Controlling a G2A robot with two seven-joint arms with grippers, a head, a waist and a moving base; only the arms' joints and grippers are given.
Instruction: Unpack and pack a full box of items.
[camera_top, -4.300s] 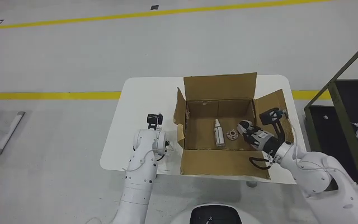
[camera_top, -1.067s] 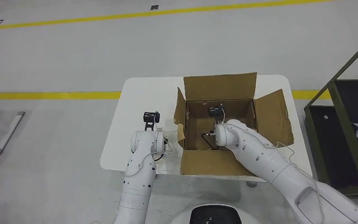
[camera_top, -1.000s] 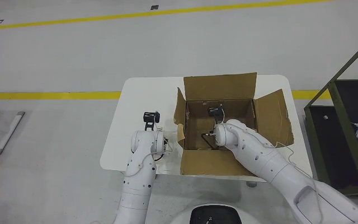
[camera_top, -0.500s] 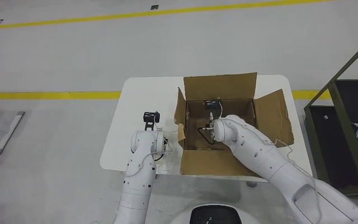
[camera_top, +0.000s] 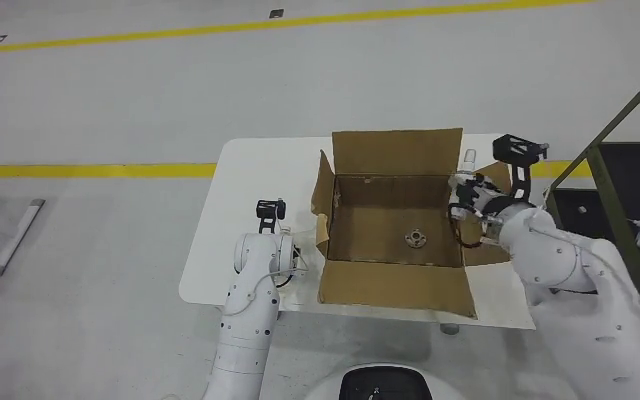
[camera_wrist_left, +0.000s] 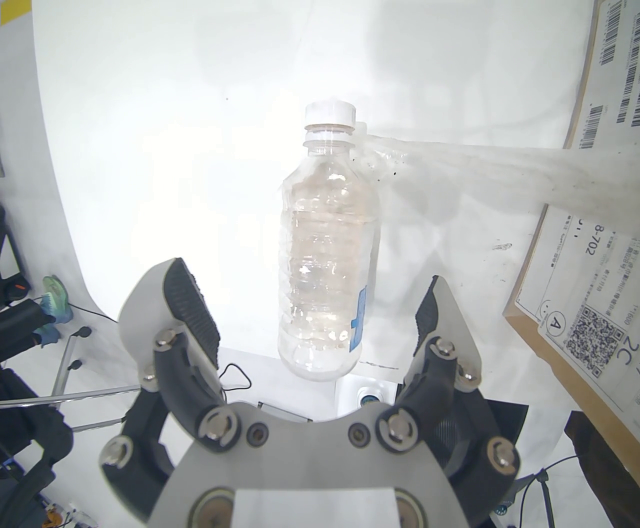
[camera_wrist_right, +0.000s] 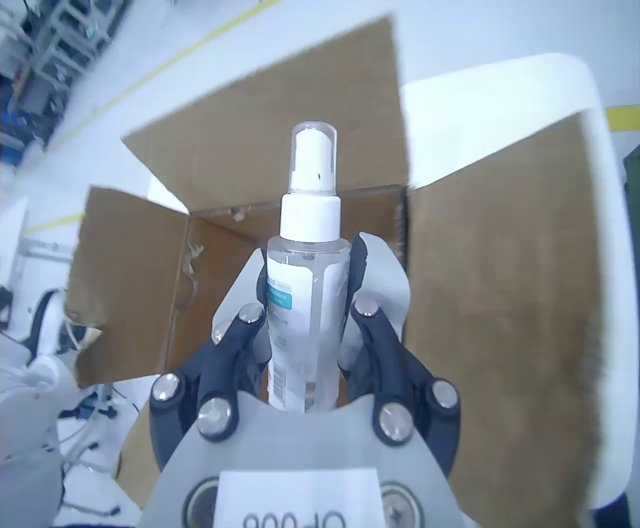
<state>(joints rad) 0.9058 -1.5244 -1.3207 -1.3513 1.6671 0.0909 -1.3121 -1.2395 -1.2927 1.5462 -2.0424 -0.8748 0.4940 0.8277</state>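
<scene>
Right tool: clamped on the spray bottle, held over the right-hand flap of the open cardboard box. Left tool: fingers spread wide, touching nothing, poised over a clear water bottle. That bottle lies on the bench just beside the box's left wall. One small round item rests on the box floor.

industrial hall, yellow floor lines
</scene>
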